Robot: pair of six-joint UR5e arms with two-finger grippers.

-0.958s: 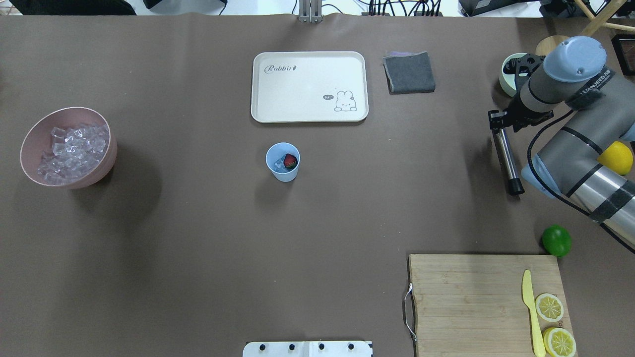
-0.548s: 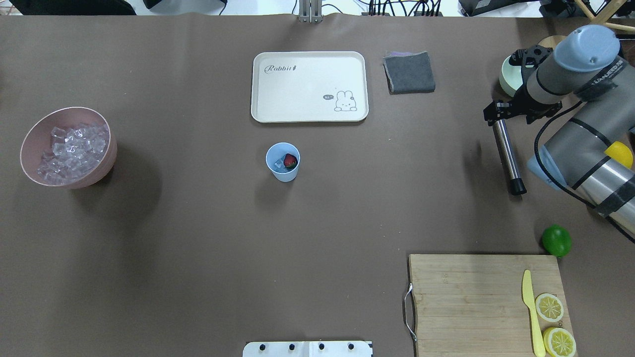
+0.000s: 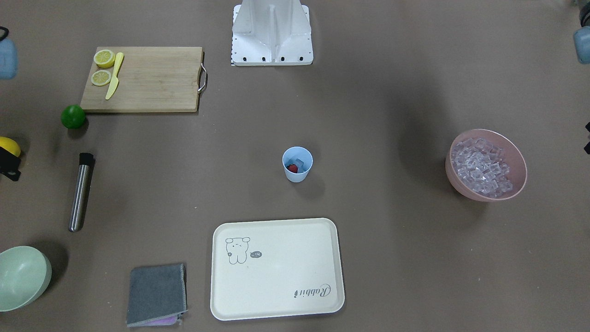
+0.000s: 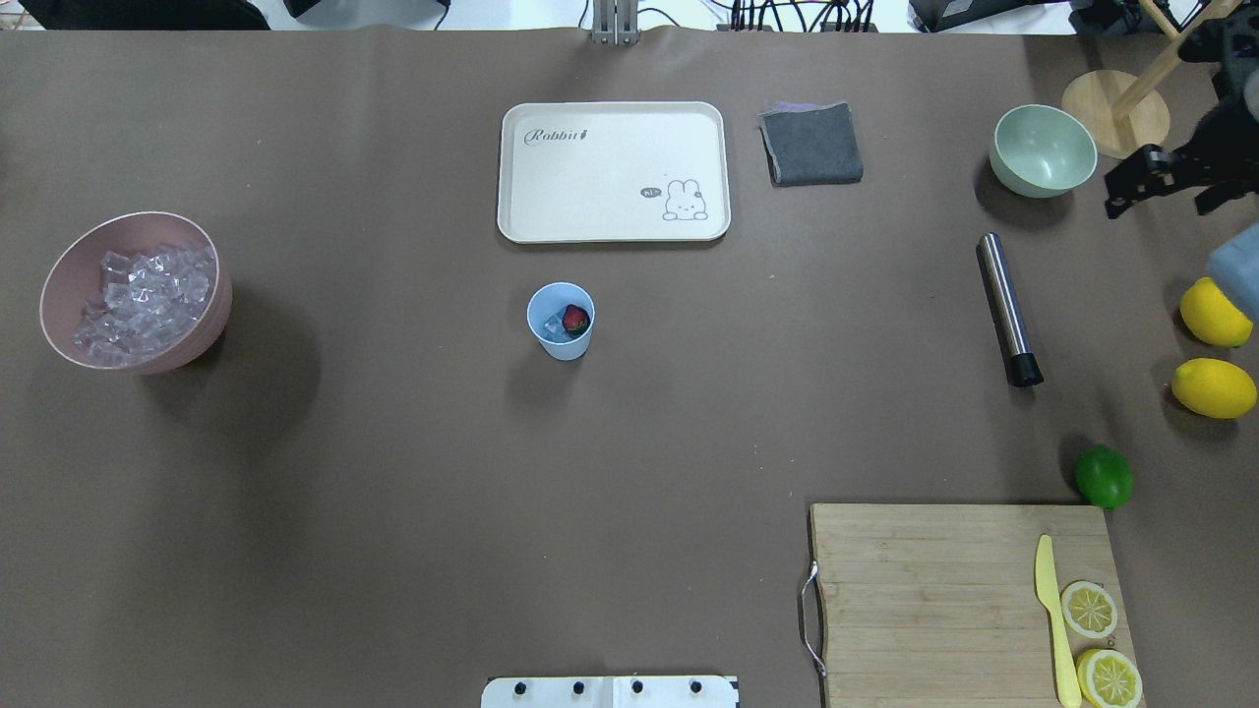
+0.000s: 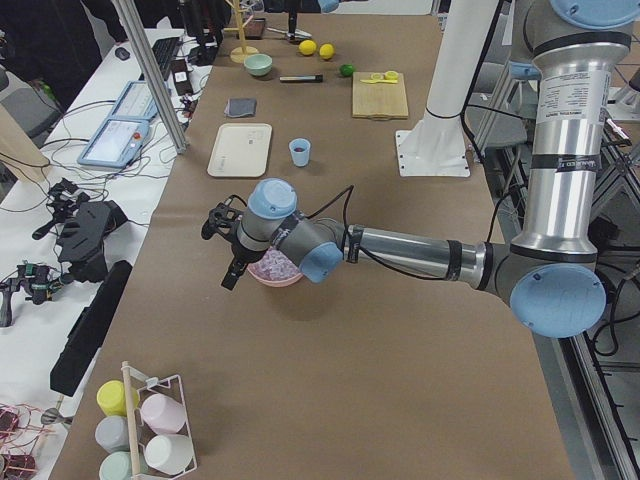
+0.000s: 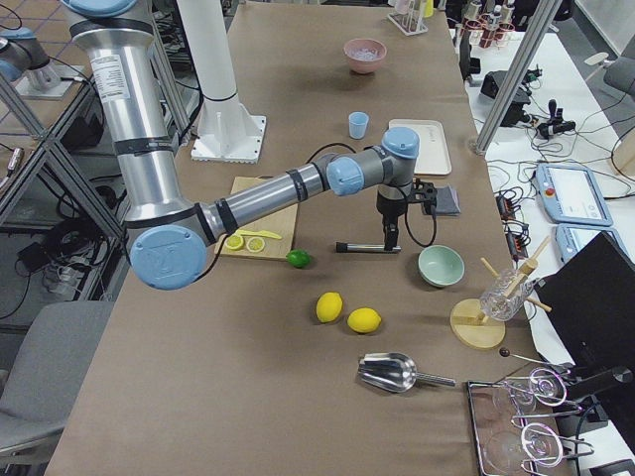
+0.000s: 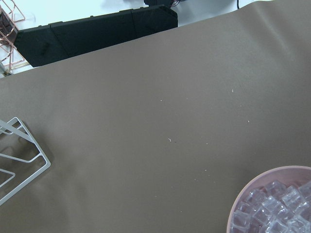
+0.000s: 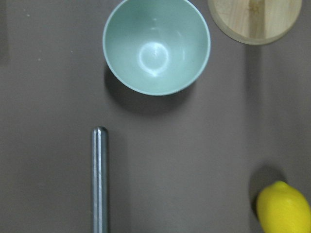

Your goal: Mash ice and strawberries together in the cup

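Observation:
The light-blue cup (image 4: pixel 561 322) (image 3: pixel 297 164) stands upright mid-table, holding a red strawberry (image 4: pixel 575 319) (image 3: pixel 292 168) and some clear ice (image 4: pixel 554 327). More ice (image 4: pixel 143 292) (image 7: pixel 277 208) fills the pink bowl (image 4: pixel 59 265) at the far left. My right gripper (image 4: pixel 1159 192) hangs open and empty high over the right edge, above a steel muddler (image 4: pixel 1005 305) (image 8: pixel 99 179) lying flat on the table. My left gripper (image 5: pixel 222 252) hovers beside the pink bowl. Its fingers are open.
Near the muddler sit a pale green bowl (image 4: pixel 1043 149), two lemons (image 4: pixel 1215 313), a lime (image 4: pixel 1103 476) and a round wooden stand base (image 4: pixel 1114 113). A cream tray (image 4: pixel 614 172) and grey cloth (image 4: pixel 811 145) lie behind the cup. A cutting board (image 4: pixel 934 590) carries a knife and lemon halves.
My right arm has risen and pulled back to the right, away from the muddler's upper end. The muddler stays flat on the table; the green bowl and lemons now show.

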